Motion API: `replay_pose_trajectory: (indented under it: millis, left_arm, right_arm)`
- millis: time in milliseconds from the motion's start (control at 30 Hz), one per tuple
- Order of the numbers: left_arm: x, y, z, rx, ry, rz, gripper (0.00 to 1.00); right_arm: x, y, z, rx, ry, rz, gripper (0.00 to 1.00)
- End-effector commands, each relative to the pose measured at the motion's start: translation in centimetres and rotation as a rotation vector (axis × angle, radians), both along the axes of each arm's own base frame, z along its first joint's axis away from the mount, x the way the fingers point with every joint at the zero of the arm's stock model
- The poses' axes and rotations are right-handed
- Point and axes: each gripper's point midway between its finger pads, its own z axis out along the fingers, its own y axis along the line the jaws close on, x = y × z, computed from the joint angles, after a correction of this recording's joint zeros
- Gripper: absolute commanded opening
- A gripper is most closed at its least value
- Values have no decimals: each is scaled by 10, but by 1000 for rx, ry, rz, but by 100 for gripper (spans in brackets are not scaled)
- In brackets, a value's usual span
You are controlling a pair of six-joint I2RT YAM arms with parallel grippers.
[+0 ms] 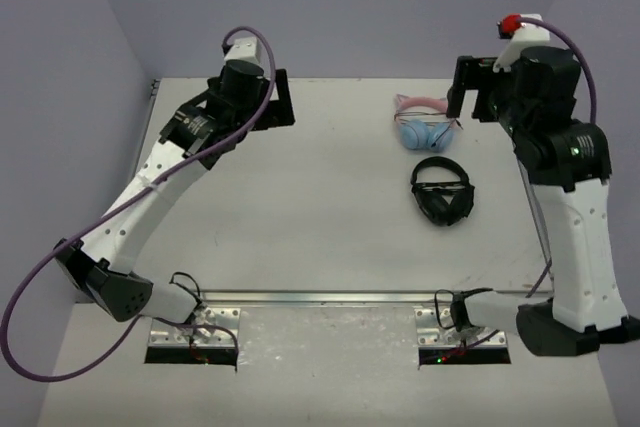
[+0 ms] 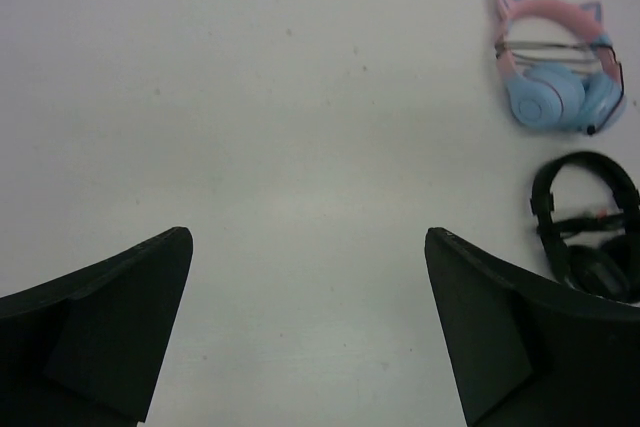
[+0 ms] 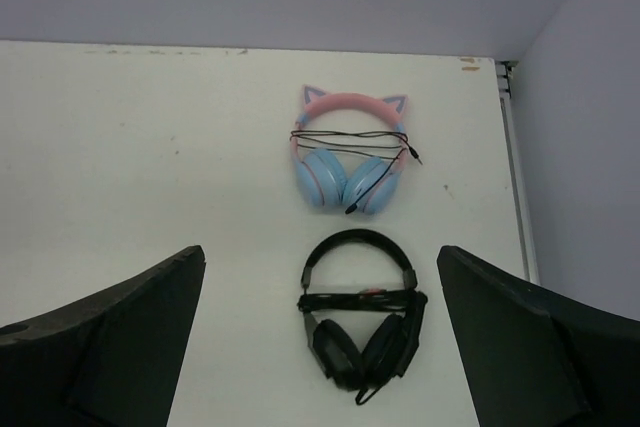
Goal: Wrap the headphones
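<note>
Over to the headphones (image 3: pixel 348 162), upper centre of the right wrist view, flat on the table (image 3: pixel 150 147), black cord (image 3: pixel 350 135) strung across under the pink band. Directly below, apart: all-black headphones (image 3: pixel 360 322). Left gripper (image 2: pixel 308 234) released, fingers spread wide. Right gripper (image 3: pixel 321 250) likewise released, grasping nothing.

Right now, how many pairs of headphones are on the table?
2. The pink-and-blue cat-ear headphones lie at the far right; the all-black headphones lie beside them, just nearer. None appear hidden.
</note>
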Motion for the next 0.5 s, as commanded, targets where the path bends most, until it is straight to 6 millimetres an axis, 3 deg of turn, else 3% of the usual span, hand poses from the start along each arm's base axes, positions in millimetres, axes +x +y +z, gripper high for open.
replay_pose_trajectory:
  millis: [0,67,133,167,267,333,367,400,467]
  left_arm:
    - [11,51,31,80,-58,161,100]
    - [12,75,44,69,-74,225,100]
    - [5,88,51,81,-94,263,100]
    - [-3,101,60,89,-125,304,100]
    - [-29,125,52,121,-122,383,100]
    - [-43,135,44,113,-124,423,100]
    - [-59,145,51,86,-166,451,100]
    - [-66,149,32,93,-141,464,100]
    - [-85,159,30,59,-177,488,100]
  right_arm:
    - [-65,-15,-16,26,130,-55,99]
    - [-95,-22,-24,25,175,-70,99]
    - [-127,-29,-23,45,169,-90,99]
    - [-144,-32,-32,47,207,-98,99]
    - [-183,-31,-46,91,232,-70,99]
    - [-196,-33,-60,94,251,-77,99]
    - [-208,-36,-60,94,222,-74,99]
    - [-211,-39,-63,88,213,-85,99]
    - [-219,-47,-71,75,201,-116,99]
